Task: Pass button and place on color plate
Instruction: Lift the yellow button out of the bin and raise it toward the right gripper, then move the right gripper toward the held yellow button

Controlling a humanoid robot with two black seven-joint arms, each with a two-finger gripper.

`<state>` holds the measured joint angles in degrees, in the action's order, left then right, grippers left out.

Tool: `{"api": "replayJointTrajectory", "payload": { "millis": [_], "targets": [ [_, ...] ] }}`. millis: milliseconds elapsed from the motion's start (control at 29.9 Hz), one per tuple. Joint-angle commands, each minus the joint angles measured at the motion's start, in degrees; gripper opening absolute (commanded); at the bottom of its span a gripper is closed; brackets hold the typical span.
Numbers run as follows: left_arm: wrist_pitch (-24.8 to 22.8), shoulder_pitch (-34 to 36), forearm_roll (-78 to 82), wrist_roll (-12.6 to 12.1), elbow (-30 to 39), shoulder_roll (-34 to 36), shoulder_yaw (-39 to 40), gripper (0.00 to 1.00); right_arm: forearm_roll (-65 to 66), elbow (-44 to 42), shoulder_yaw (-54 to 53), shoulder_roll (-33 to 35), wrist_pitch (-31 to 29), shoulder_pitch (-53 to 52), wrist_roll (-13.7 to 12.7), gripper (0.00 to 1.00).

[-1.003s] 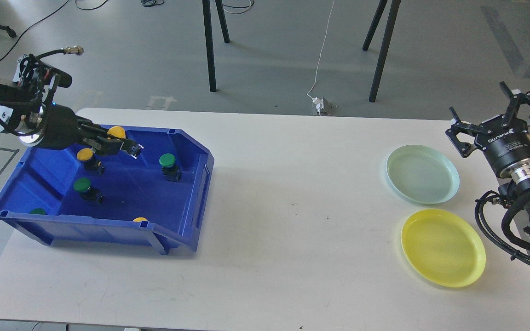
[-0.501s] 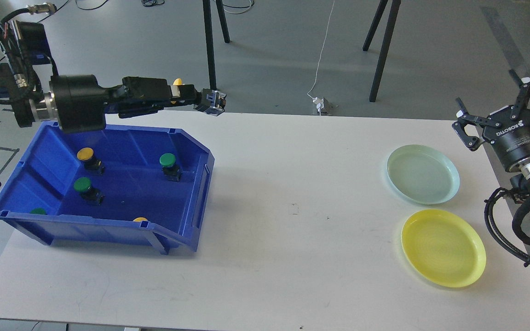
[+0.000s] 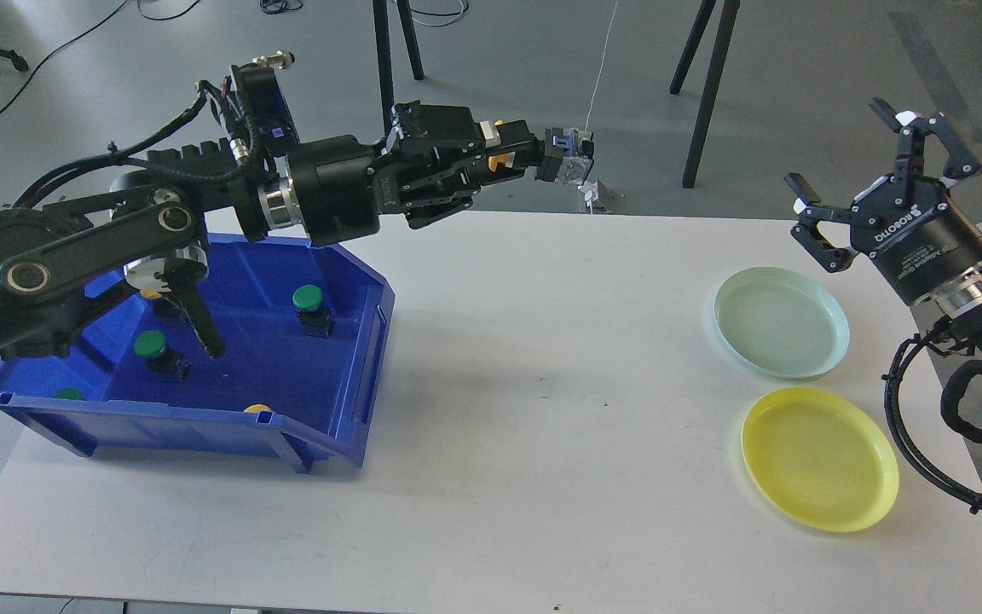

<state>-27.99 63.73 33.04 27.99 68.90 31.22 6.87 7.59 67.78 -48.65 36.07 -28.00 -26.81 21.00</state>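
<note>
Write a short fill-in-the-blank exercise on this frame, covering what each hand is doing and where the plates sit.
1. The left hand holds a button with a ____ cap above the table.
2. The right hand is ____ and holds nothing.
3. The yellow plate lies nearer to the camera than the pale ____ plate.
4. The remaining buttons sit in the ____ bin.

Missing words: yellow; open; green; blue

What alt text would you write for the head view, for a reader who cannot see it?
The left gripper holds a yellow button above the white table, reaching toward the open right gripper. A blue bin sits left; a pale green plate and yellow plate sit right.
</note>
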Motion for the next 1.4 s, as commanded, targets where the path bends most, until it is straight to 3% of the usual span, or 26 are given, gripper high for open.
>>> {"api": "replayJointTrajectory", "payload": {
  "millis": [0, 201, 802, 1370],
  "targets": [
    [0.04, -2.02, 0.36, 0.01, -1.05, -2.12, 0.16, 0.2, 4.0, 0.24, 2.94, -4.5, 0.0, -2.54, 0.09, 0.99],
    [-0.01, -2.2, 0.18, 0.01, -2.01, -2.56, 0.42, 0.2, 5.07, 0.24, 9.61, -7.5, 0.0, -7.55, 0.09, 0.99],
    [-0.01, -2.12, 0.27, 0.01, -2.19, -2.48, 0.33, 0.21, 8.66, 2.09, 24.65, -7.5, 0.0, -21.52, 0.18, 0.99],
    [-0.01, -2.03, 0.36, 0.01, -2.37, -2.48, 0.33, 0.21, 8.76, 7.1, 26.5, -4.52, 0.0, -21.62, 0.53, 0.99]
  ]
}}
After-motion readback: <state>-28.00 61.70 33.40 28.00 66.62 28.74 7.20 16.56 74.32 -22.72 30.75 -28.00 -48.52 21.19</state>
